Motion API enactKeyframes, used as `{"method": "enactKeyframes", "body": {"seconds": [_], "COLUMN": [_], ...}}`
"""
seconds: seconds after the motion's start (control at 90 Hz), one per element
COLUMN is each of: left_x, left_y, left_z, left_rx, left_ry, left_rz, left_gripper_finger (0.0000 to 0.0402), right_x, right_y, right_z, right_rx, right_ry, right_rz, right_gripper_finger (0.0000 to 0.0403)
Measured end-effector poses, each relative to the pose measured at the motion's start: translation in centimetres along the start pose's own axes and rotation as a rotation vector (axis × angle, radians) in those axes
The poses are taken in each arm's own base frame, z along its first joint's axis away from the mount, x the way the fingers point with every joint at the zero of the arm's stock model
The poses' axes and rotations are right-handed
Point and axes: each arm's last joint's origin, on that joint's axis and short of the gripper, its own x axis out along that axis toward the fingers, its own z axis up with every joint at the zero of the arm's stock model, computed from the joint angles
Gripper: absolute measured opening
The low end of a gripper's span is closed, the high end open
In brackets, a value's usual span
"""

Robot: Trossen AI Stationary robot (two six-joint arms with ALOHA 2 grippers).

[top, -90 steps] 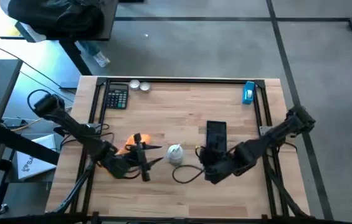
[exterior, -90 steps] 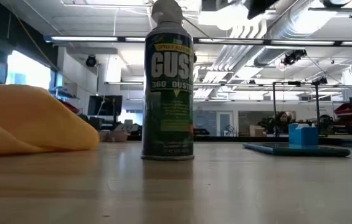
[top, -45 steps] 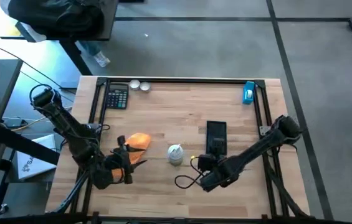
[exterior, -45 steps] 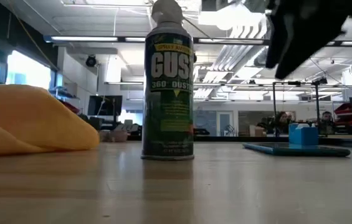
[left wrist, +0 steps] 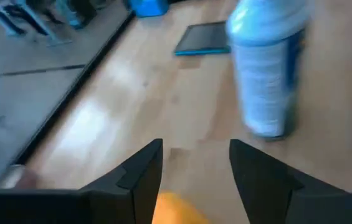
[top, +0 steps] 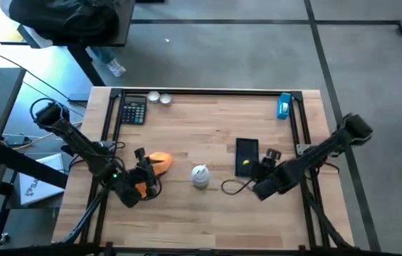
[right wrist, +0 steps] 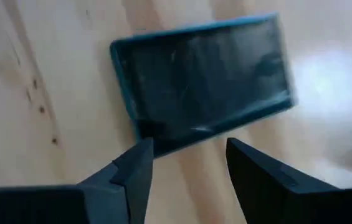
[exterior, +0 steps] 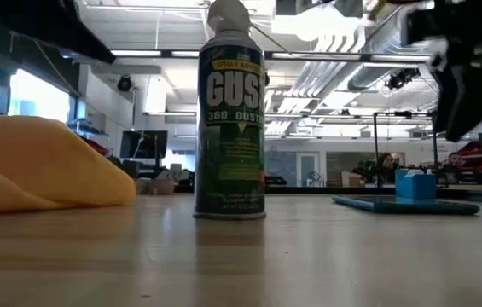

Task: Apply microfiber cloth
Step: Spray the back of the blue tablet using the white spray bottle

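The orange microfiber cloth (top: 161,161) lies bunched on the wooden table, left of a white-topped spray can (top: 199,176) that stands upright. My left gripper (top: 146,171) is open at the cloth's near-left edge. In the left wrist view a bit of the cloth (left wrist: 174,210) shows between its fingers (left wrist: 139,177). A dark flat device (top: 247,156) lies right of the can. My right gripper (top: 265,162) hangs open over the device's near right part (right wrist: 200,81).
A calculator (top: 134,111) and two small round tins (top: 159,98) sit at the far left. A blue box (top: 284,105) sits at the far right. A black cable (top: 233,186) loops from my right arm above the table. Bare wood lies along the near edge.
My left gripper drew back from the cloth toward the near left edge, then came back to the cloth's near-left edge. My right gripper swung from the near middle of the table toward the far right, to the device. The cloth and the can stayed put.
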Motion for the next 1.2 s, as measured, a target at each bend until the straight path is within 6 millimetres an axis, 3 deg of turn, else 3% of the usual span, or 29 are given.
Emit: {"method": "enactKeyframes", "body": {"seconds": [0.111, 0.333, 0.622, 0.922, 1.2], "left_x": [2.0, 5.9, 10.6, 12.5, 13.9], "left_y": [1.2, 3.0, 7.3, 10.2, 11.3], "left_z": [0.5, 1.2, -0.7, -2.4, -3.6], "left_rx": [-0.042, 0.007, -0.073, -0.187, -0.209], "left_ry": [0.058, 0.105, 0.092, -0.097, -0.062], "left_rz": [0.017, -0.189, -0.296, -0.389, -0.357], "left_gripper_finger": [0.0165, 0.0165, 0.0165, 0.0165, 0.0165], "right_x": [2.1, 5.8, 7.4, 9.4, 11.7], "right_y": [-1.2, -2.6, -4.8, -5.2, -6.9], "right_z": [-0.5, 0.2, 1.3, 3.3, 6.2], "right_rx": [0.122, 0.144, 0.069, -0.018, -0.035], "right_ry": [-0.052, -0.096, -0.091, -0.154, -0.297], "right_rz": [0.061, 0.132, 0.080, 0.083, 0.118], "right_gripper_finger": [0.0167, 0.0167, 0.0167, 0.0167, 0.0167]}}
